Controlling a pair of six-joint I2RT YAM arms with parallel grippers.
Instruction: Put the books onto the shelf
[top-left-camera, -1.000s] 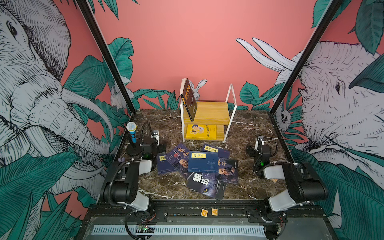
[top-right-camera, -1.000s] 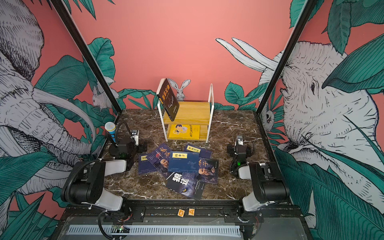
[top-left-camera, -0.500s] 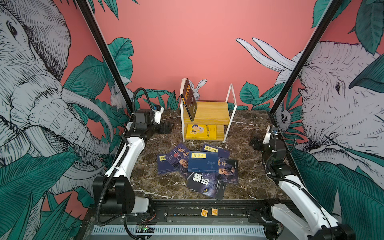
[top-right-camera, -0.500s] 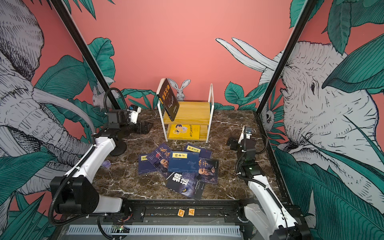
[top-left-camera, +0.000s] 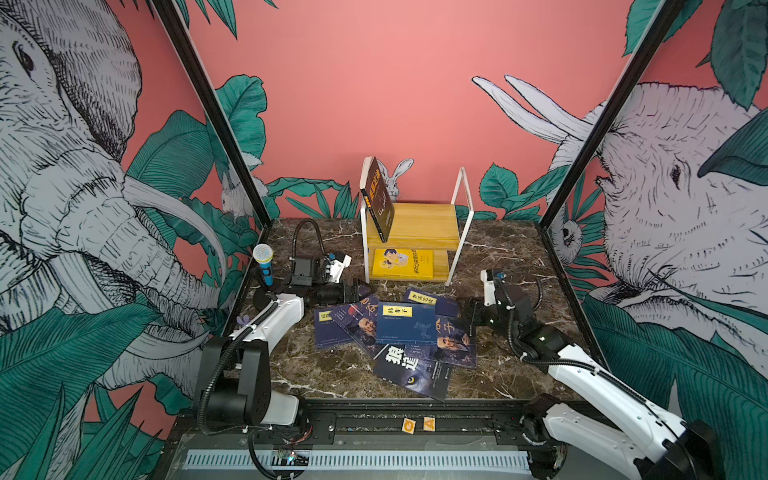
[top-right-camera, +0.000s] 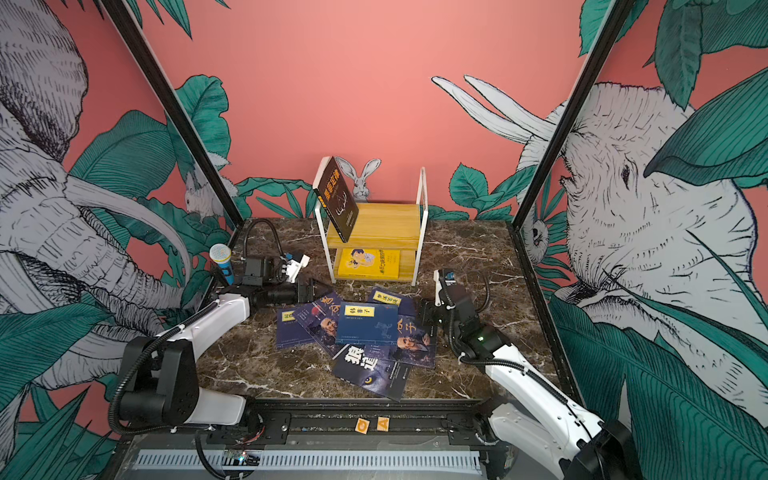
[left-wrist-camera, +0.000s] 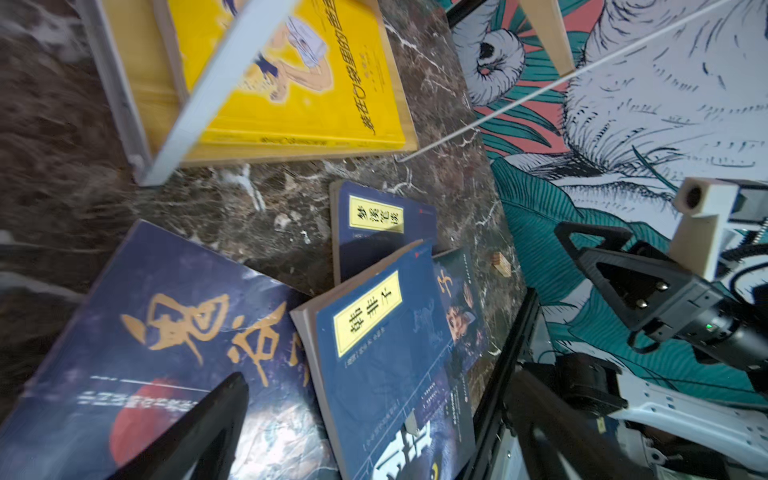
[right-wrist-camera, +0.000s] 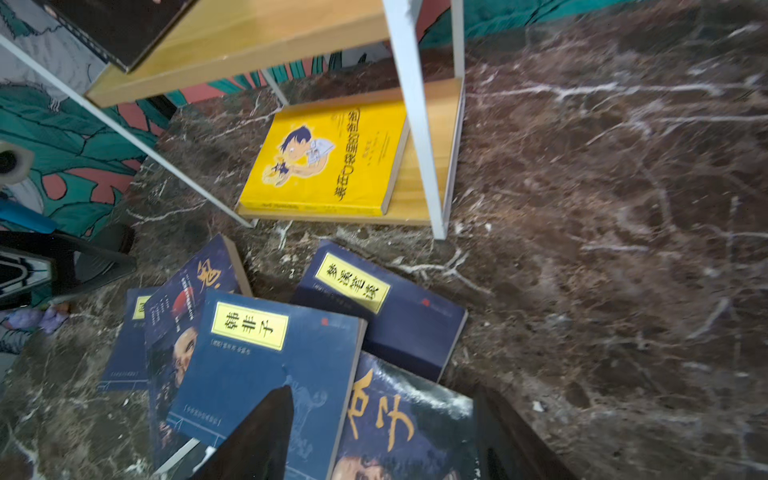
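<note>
Right gripper (top-left-camera: 468, 308) is raised at the right edge of the books (top-left-camera: 399, 328), fingers (right-wrist-camera: 257, 436) apart and holding nothing. In its wrist view they hang above a purple book (right-wrist-camera: 395, 424). Left gripper (top-left-camera: 356, 291) is spread wide and empty at the pile's back-left corner.

All six books lie flat and overlapped on the table (top-left-camera: 332, 374), just in front of the shelf (top-left-camera: 419, 226). Its top board carries a leaning dark book (top-left-camera: 380, 199), its lower one a yellow book (top-left-camera: 401, 264).

Flat paperbacks give little to pinch, so the step probably calls for catching a free edge. The purple book lies partly under a navy book (right-wrist-camera: 266, 353), so taking the navy one first, or sliding slowly, should keep the heap from dragging. The left gripper could steady the pile.
</note>
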